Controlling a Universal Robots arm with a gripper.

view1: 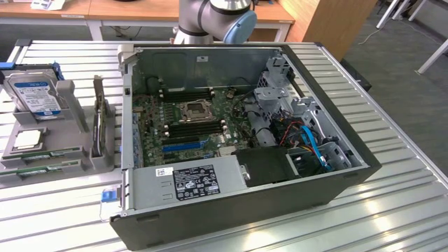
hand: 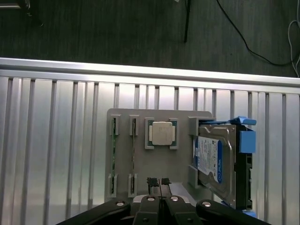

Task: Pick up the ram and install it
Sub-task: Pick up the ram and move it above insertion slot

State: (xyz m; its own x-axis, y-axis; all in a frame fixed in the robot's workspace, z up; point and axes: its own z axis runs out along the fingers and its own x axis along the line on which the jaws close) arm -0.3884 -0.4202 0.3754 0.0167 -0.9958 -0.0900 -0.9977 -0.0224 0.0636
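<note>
- The jaws are pressed together with nothing between them. They hang over the grey holder (hand: 154, 164), just beside the two ram sticks (hand: 133, 157).
- In the exterior view, the ram sticks (view1: 45, 155) lie at the lower left of the frame, well apart from the computer case (view1: 280, 210).
- The sticks sit close side by side. I'd guess a slightly off approach could clip the neighbouring stick or the processor (hand: 161, 133).
- A thin board pinched off-centre could tilt, then jam in the memory slots (view1: 189, 127).
</note>
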